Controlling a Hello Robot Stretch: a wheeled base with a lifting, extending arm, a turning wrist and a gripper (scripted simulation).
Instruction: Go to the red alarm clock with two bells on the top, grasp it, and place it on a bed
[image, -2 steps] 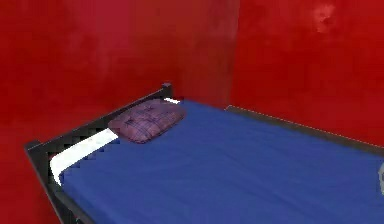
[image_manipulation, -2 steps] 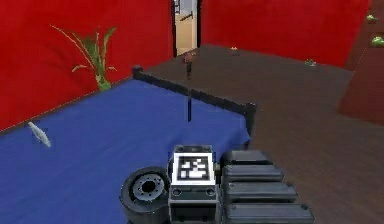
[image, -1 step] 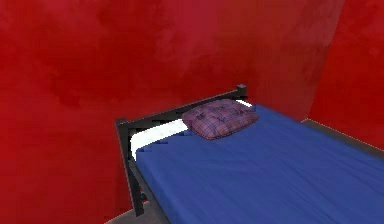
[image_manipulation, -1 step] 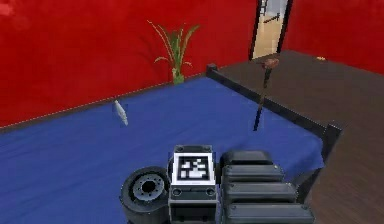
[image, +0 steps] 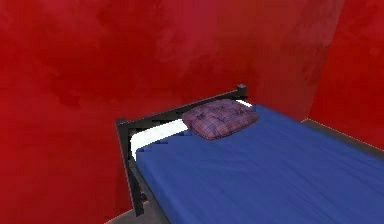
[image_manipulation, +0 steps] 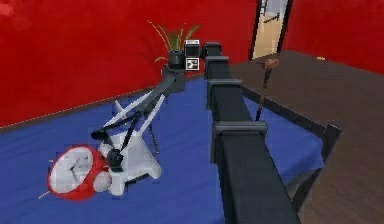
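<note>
Arm (image_manipulation: 245, 165) spans the blue bed (image_manipulation: 50, 130), gripper (image_manipulation: 110, 147) by the red alarm clock (image_manipulation: 75, 170) (held or not, cannot tell); a tilted release risks rolling.

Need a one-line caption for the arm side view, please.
Arm out over the blue bed, pincer near the red alarm clock lying on it; whether anything is held cannot be told.

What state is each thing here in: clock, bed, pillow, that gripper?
Red alarm clock: resting on the bed's blue sheet.
Gripper: extended over the bed, near the clock; cannot tell whether it holds anything.
Bed: made, blue sheet smooth.
Pillow: lying flat at the bed's head.
</note>
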